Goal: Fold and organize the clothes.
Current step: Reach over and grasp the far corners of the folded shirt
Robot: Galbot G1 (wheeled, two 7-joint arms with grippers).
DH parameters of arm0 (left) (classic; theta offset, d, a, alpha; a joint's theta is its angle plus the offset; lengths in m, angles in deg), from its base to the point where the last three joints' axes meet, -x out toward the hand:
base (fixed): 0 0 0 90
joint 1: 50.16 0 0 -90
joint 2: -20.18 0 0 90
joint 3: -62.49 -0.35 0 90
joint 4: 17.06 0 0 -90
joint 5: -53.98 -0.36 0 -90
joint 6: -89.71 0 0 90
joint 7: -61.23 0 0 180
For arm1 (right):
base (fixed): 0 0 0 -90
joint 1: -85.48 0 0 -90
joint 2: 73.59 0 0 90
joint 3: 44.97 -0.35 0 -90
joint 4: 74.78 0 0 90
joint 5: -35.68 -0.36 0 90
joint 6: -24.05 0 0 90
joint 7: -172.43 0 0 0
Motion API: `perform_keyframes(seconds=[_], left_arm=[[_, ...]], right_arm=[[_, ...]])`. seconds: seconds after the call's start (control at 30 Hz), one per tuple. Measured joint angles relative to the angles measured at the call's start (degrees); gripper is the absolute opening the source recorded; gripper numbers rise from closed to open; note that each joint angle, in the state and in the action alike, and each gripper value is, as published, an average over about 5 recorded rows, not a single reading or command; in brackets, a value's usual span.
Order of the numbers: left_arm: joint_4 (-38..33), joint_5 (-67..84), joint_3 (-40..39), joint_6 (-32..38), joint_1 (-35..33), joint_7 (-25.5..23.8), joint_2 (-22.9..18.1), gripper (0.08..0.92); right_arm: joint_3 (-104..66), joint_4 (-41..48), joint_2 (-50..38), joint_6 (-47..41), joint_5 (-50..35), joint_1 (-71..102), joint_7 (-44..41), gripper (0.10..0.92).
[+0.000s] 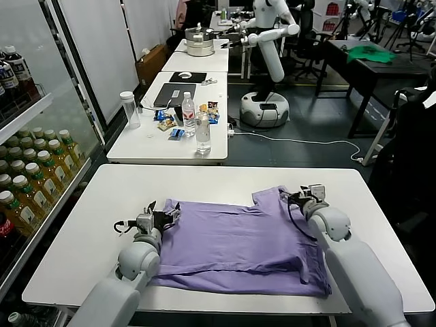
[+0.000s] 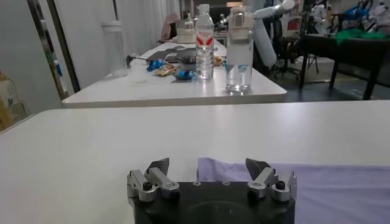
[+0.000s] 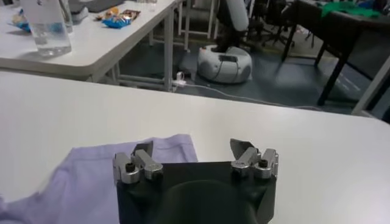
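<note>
T-shirt (image 1: 238,242): lavender, partly folded, flat on desk (image 1: 102,204) toward near edge. Left hand (image 1: 162,216): spread, empty, at shirt's far-left corner. Right hand (image 1: 303,197): spread, empty, at far-right corner.

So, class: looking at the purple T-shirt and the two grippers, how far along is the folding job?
Done: the T-shirt lies on the white table, seemingly folded over once, a sleeve poking out at the far edge. In hand: nothing; the left gripper and right gripper sit open at its far corners, holding no cloth. Left: further folds to make a compact bundle, then tidying it away.
</note>
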Motion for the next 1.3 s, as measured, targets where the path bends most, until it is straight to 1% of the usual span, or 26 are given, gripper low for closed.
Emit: perform_keyframes(seconds=[0.1, 0.2, 0.57, 0.77, 0.9, 0.97, 1.03, 1.3], left_arm=[[0.36, 1.57, -0.45, -0.69, 0.49, -0.17, 0.23, 0.797], [0.80, 3.02, -0.83, -1.31, 0.97, -0.36, 0.20, 0.723], [1.74, 7.00, -1.08, -2.45, 1.72, -0.98, 0.53, 0.403], [1.44, 8.32, -0.69, -2.08, 1.33, -1.18, 0.54, 0.229], [0.77, 9.30, -0.18, -1.34, 0.72, -1.28, 0.73, 0.130], [0.23, 9.81, 0.12, -0.80, 0.32, -1.33, 0.81, 0.105], [-0.54, 10.31, 0.47, -0.14, -0.16, -1.38, 0.96, 0.099], [-6.22, 12.19, 2.48, 1.71, -3.31, -1.27, 2.15, 0.097]], right_arm=[[1.01, 2.50, 0.67, -0.01, -0.52, -1.21, -0.18, 0.822], [1.72, 4.45, 1.08, 0.08, -0.98, -2.04, -0.21, 0.785], [3.24, 6.19, 0.88, 0.14, -2.23, -2.50, -0.31, 0.492], [3.16, 4.27, 0.17, 0.13, -2.60, -1.43, -0.58, 0.318], [2.72, 2.19, -0.50, 0.04, -3.03, -0.22, -0.57, 0.198], [2.37, 0.88, -0.90, -0.05, -3.24, 0.49, -0.52, 0.153], [1.87, -0.74, -1.42, -0.17, -3.48, 1.31, -0.43, 0.122], [-1.78, -9.84, -4.51, -0.42, -5.10, 5.48, 0.27, 0.115]])
